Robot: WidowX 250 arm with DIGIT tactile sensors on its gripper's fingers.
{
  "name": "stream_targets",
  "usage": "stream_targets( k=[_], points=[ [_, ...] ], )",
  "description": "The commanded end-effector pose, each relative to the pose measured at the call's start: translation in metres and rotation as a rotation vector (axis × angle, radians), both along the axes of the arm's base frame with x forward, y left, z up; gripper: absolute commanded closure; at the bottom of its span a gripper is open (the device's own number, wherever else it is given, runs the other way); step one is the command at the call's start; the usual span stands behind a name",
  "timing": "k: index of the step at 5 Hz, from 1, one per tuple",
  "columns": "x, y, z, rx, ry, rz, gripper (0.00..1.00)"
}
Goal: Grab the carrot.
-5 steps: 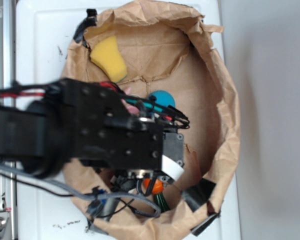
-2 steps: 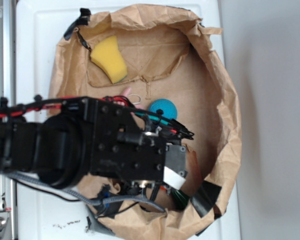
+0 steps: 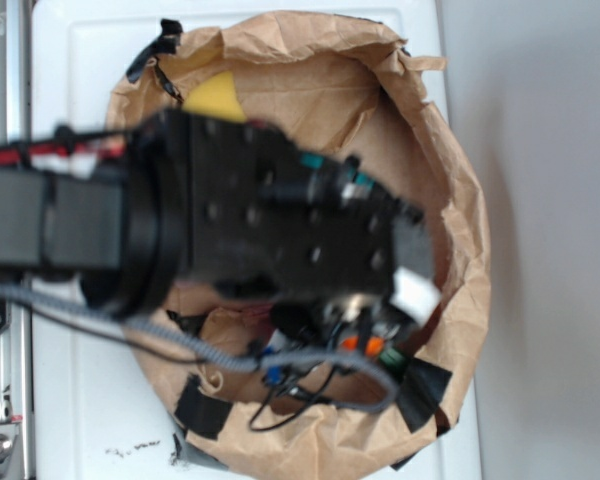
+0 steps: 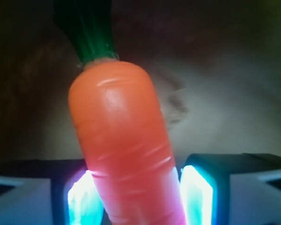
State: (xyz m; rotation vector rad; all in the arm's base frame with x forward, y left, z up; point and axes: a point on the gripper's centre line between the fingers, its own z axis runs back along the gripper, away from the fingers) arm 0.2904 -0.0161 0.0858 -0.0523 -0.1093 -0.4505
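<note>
The carrot (image 4: 119, 140) fills the wrist view: glossy orange, with its dark green stem (image 4: 86, 30) pointing up and away. It stands between the two glowing pads (image 4: 196, 192) of my gripper (image 4: 140, 199), which press on its narrower end from both sides. In the exterior view the black arm is blurred and large over the brown paper bag (image 3: 460, 200). Only small orange bits of the carrot (image 3: 352, 345) show under the gripper (image 3: 362, 338), with a bit of green beside them.
A yellow sponge (image 3: 215, 95) peeks out behind the arm at the bag's back. Black tape (image 3: 425, 385) patches the bag's crumpled front rim. Grey cable (image 3: 230, 360) loops under the arm. The bag lies on a white surface (image 3: 70, 400).
The arm has risen toward the camera and shifted to the right, now covering the blue ball and most of the sponge. The carrot has moved along with the gripper.
</note>
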Motion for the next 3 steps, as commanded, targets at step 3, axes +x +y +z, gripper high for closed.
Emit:
stream_targets(
  k=[3],
  points=[
    [-0.053,0.047,0.115,-0.074,-0.131,0.036,1.0]
  ],
)
